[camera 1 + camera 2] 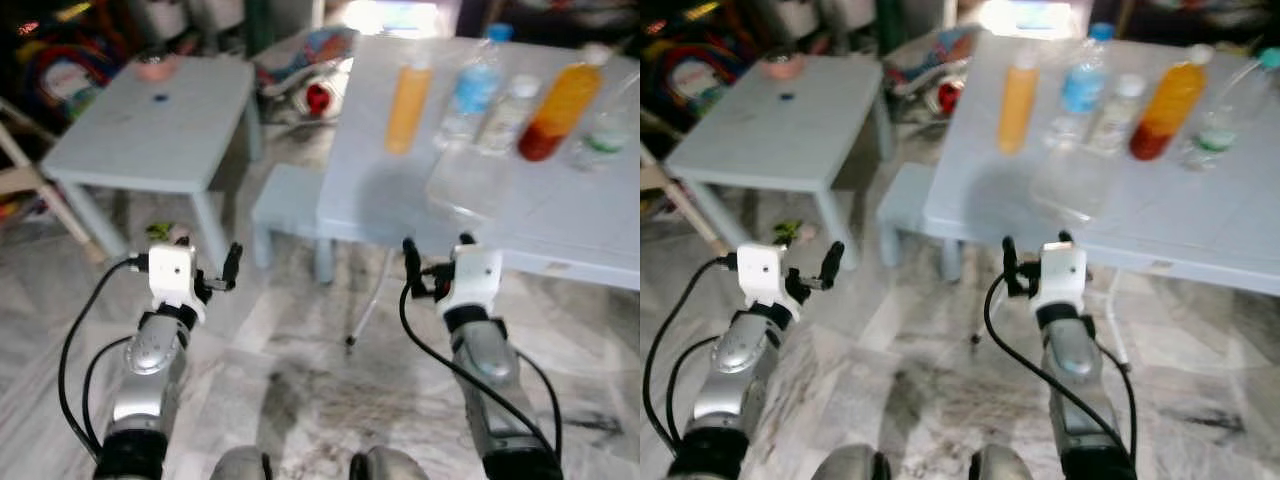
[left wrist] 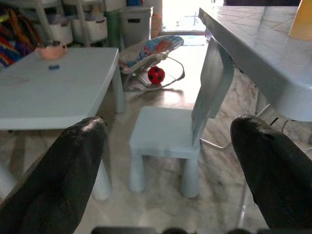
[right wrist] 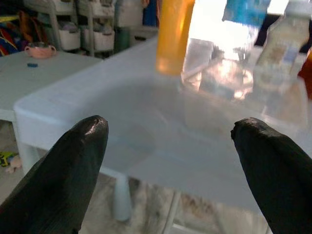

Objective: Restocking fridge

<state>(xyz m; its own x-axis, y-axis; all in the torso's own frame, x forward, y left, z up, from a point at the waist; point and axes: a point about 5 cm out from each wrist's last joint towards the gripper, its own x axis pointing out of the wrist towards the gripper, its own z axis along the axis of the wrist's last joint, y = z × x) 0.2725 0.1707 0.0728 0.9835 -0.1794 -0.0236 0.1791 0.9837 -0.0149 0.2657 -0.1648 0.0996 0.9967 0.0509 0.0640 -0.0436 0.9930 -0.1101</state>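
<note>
Several bottles stand on the pale blue table (image 1: pixel 560 220) ahead on the right: a tall orange juice bottle (image 1: pixel 409 105), a blue-capped water bottle (image 1: pixel 470 92), a small white-capped bottle (image 1: pixel 508 115), an orange-and-red drink bottle (image 1: pixel 558 112) and a clear bottle with a green label (image 1: pixel 603 138). A clear plastic container (image 1: pixel 468 180) sits in front of them. My right gripper (image 1: pixel 438 250) is open and empty, just short of the table's near edge. My left gripper (image 1: pixel 208 254) is open and empty over the floor, facing a small chair (image 2: pixel 168 134).
A low pale blue table (image 1: pixel 150 130) with a pink cup (image 1: pixel 155 68) stands at the left. Between the two tables are the small chair (image 1: pixel 288 205) and a baby bouncer with a red ball (image 1: pixel 318 98). Marble floor lies below me. Shelves and clutter fill the back.
</note>
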